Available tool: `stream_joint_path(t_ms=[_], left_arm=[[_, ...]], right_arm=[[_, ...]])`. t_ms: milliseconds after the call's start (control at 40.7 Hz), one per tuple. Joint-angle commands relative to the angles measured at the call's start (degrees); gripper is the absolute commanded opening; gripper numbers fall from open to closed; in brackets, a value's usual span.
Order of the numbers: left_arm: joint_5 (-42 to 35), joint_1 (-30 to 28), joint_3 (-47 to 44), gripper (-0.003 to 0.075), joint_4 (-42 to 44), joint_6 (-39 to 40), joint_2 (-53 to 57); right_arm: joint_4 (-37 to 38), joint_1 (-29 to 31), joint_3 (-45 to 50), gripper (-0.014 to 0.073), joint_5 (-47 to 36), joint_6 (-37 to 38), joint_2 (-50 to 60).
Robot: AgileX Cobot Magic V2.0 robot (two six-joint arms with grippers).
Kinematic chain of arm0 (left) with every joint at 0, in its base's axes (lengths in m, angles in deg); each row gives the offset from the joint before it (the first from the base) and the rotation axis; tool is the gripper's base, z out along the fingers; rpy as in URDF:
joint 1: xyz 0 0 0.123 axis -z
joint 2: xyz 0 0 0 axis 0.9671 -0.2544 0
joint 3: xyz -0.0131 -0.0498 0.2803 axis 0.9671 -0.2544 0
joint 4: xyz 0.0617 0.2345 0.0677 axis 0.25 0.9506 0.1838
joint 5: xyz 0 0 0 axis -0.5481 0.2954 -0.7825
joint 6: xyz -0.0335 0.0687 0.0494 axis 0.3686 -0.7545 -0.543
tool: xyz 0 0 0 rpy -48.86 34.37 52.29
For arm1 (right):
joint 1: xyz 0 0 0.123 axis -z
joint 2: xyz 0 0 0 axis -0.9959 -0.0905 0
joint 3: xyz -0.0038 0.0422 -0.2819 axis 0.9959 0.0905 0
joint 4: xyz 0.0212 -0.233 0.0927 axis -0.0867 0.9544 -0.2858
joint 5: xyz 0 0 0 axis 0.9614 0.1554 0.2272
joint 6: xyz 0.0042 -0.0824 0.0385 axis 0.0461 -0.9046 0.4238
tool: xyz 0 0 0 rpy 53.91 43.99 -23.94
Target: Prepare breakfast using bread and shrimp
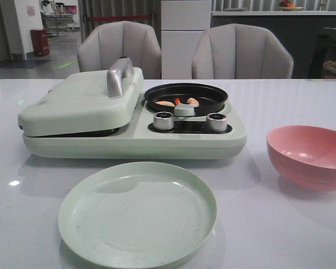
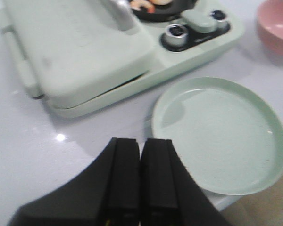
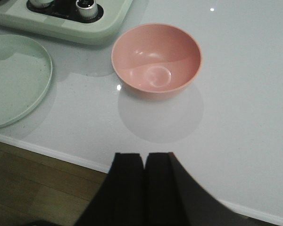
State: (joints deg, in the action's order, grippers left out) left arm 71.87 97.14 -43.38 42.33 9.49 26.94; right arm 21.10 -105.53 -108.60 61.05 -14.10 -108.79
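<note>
A few orange-pink shrimp (image 1: pixel 179 102) lie in the black round pan (image 1: pixel 186 94) of the pale green breakfast maker (image 1: pixel 129 120); they also show in the left wrist view (image 2: pixel 142 5). The maker's lid (image 1: pixel 81 101) with its silver handle (image 1: pixel 119 75) is down on the left half. The bread is hidden. An empty pale green plate (image 1: pixel 137 216) lies in front of the maker. My left gripper (image 2: pixel 141 143) is shut and empty, above the table beside the plate (image 2: pixel 221 136). My right gripper (image 3: pixel 144 157) is shut and empty, over the table's front edge near the pink bowl (image 3: pixel 155 60).
An empty pink bowl (image 1: pixel 309 157) stands to the right of the maker. Two silver knobs (image 1: pixel 163 120) (image 1: pixel 217 121) sit on the maker's front. Two grey chairs (image 1: pixel 120 50) stand behind the table. The table's front edge (image 3: pixel 52 151) is close to my right gripper.
</note>
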Motion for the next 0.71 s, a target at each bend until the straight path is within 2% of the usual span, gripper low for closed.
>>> stream_joint_path(t_ms=[0, 196, 491, 687], left_arm=[[-2.95, -4.86, 1.7, 0.01, 2.01, 2.11, 0.06], [-2.66, -11.79, 1.7, 0.0099, 2.01, 2.11, 0.06], [-2.66, -12.57, 1.7, 0.0099, 2.01, 2.11, 0.06], [-10.46, -15.45, -3.64, 0.0099, 5.02, 1.99, 8.49]], right_arm=[[0.65, -0.03, -1.22, 0.0034, -3.85, -0.37, -0.37], [0.65, -0.03, -1.22, 0.0034, -3.85, -0.37, -0.37], [0.65, -0.03, -1.22, 0.0034, -3.85, -0.37, -0.37], [0.58, -0.03, -1.22, 0.0034, -3.73, -0.37, -0.37]])
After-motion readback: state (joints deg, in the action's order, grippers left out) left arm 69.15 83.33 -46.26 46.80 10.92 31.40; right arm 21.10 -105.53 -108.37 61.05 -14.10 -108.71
